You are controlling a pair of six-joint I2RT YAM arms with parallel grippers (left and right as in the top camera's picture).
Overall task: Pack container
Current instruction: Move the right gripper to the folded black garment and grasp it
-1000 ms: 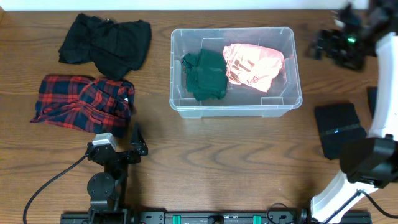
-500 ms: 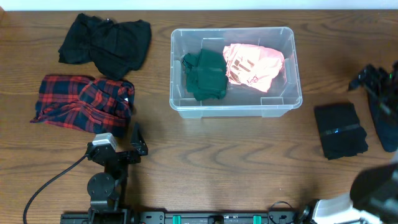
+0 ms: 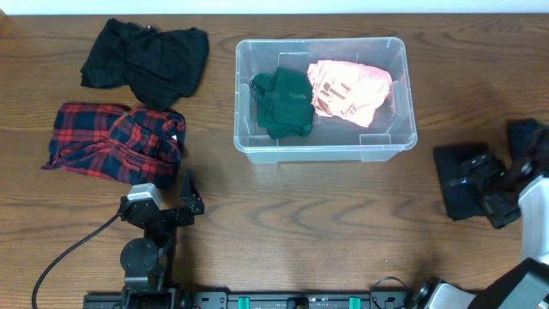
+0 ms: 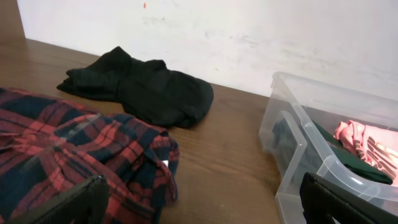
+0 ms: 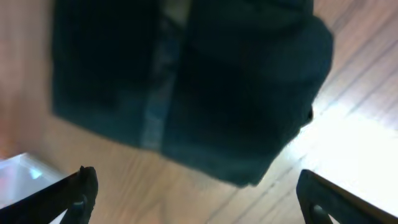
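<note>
The clear container stands at the middle back and holds a dark green garment and a pink garment. A folded black garment lies on the right. My right gripper hovers over it, open and empty. In the right wrist view the garment fills the top, blurred, with the fingers wide apart. My left gripper rests open near the front left. Its wrist view shows the fingers apart, a red plaid shirt and the container.
A crumpled black garment lies at the back left, also in the left wrist view. The red plaid shirt lies in front of it. A black cable runs from the left arm's wrist.
My right arm has swung from the back right corner down and forward to above the folded black garment. The left arm and the clothes have not moved.
</note>
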